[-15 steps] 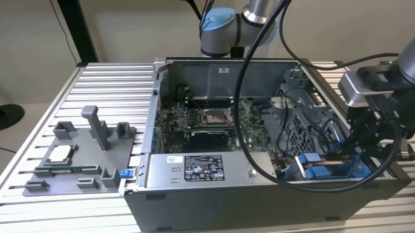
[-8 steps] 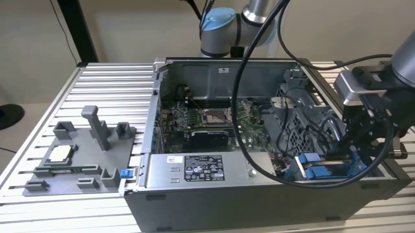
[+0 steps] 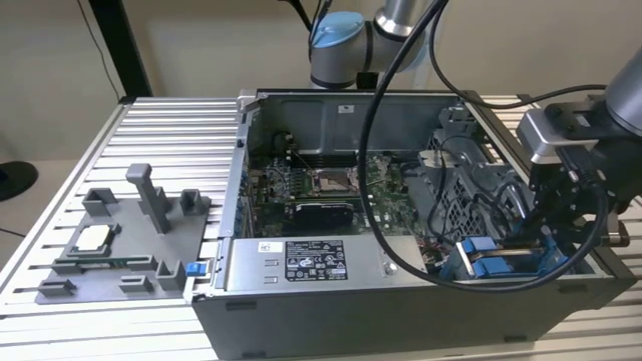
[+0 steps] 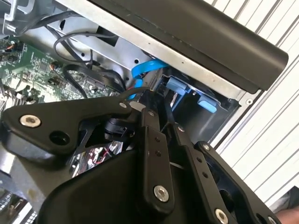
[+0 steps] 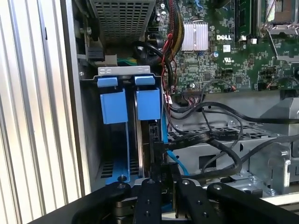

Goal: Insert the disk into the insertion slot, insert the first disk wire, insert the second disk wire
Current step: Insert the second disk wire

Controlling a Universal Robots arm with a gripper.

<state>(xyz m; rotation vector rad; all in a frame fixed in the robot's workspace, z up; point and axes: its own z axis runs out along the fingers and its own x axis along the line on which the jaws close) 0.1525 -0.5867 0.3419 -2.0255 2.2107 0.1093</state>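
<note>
Blue-framed disk [image 5: 148, 105], seated in insertion slot [image 5: 122, 71]

Setting: robotics lab or test bench for computer assembly. Evidence, itemised:

- Work surface: ribbed aluminium table [image 3: 171, 143] of parallel extruded slats, across the whole lower frame of the exterior view.
- Robot arm base [image 3: 336, 49], grey with a pale blue cap, mounted at upper centre behind the table.
- Open desktop computer case [image 3: 401, 218], side panel off, green motherboard [image 3: 331, 184] exposed (centre of frame).
- Grey moulded fixture tray [image 3: 120, 241] with upright posts and pockets, lower left.
- Plain beige wall [image 3: 201, 45] and a dark vertical post [image 3: 119, 45], upper left.
</note>
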